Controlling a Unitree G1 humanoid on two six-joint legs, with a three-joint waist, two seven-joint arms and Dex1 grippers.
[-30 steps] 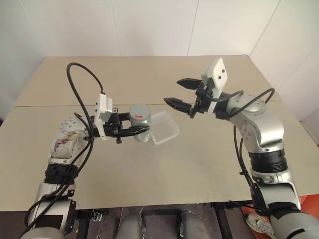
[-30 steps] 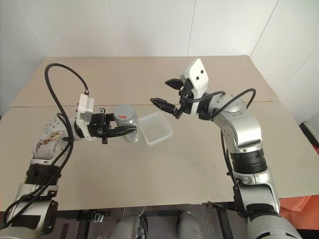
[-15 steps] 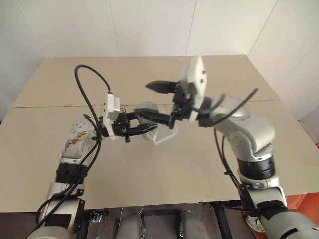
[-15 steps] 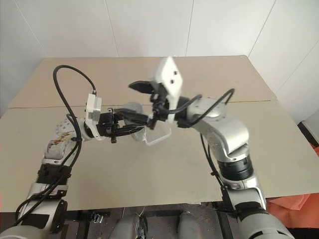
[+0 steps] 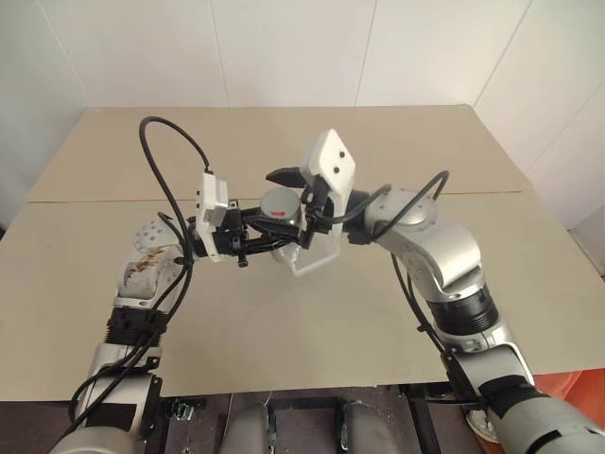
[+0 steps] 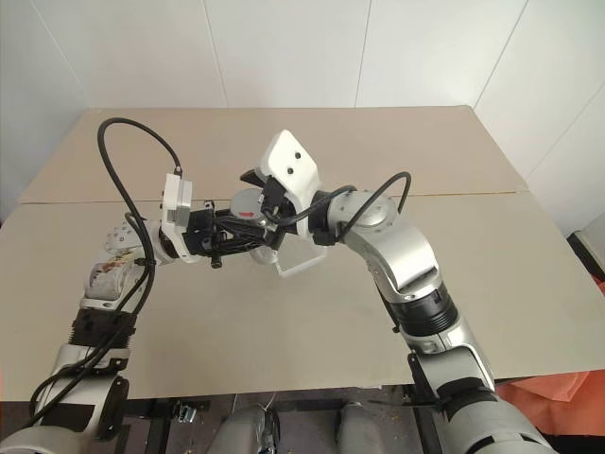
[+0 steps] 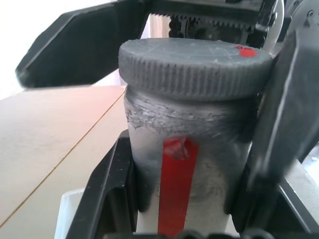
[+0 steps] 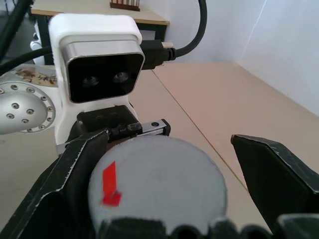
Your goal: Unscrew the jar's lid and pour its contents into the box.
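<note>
White wall panels rise behind a matte tan counter (image 5: pixel 397 312), flat and smooth, with one thin seam running across its width.

Taking the jar (image 7: pixel 187 149) as the landmark: it is a stubby grey cylinder held upright above the counter, its side scuffed and scratched just below the cap, with a glossy red stripe running down its front. No writing can be read on the stripe. The left hand (image 5: pixel 269 238) is clamped tight on the jar's lower body, one black finger against each side, and reaches in from the jar's left side.

On top of the jar sits the lid (image 8: pixel 157 186), a round dull-grey screw cap with a finely ribbed edge, a flat, faintly speckled top and a small red mark near its rim. It overhangs the jar's body slightly.

The right hand (image 6: pixel 253 194) comes in from the jar's right, level with the lid, its two matte black fingers (image 8: pixel 271 172) spread wide to either side of the cap. Whether either finger touches the lid cannot be told. A toothed black rack on that hand shows just behind the lid in the left wrist view.

Directly beneath and a little to the right of the jar, the box (image 5: pixel 317 260) lies on the counter: a shallow square tray of milky translucent plastic with rounded corners.

The contents cannot be seen inside the opaque jar.
</note>
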